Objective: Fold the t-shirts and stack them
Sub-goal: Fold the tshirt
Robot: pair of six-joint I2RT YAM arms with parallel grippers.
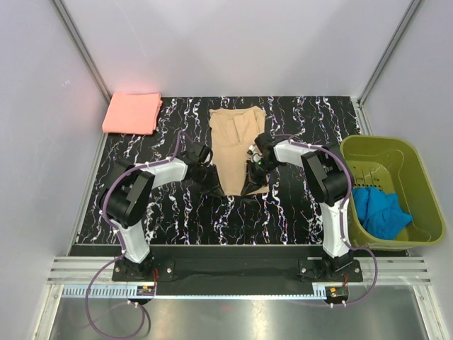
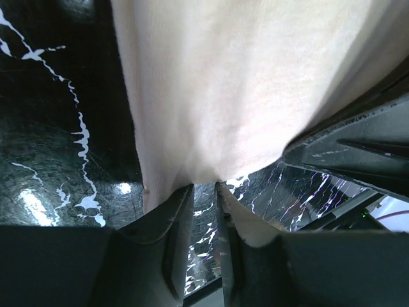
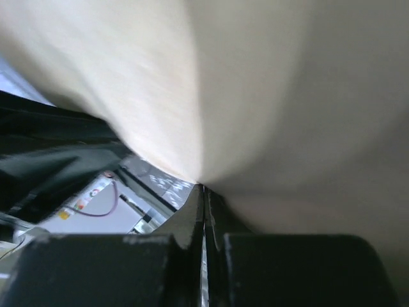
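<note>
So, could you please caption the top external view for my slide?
Both hands, left and right, flank the tan t-shirt; the folded salmon t-shirt sits far left.

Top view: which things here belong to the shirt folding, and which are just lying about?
Job:
- tan shirt, spread mid-table, both arms at its near end
- pink shirt, folded, far left corner

Lying about:
- green basket, off the right edge
- blue cloth inside it

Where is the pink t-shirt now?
In the top view the folded pink t-shirt lies at the far left corner of the table, left of the tan t-shirt.
</note>
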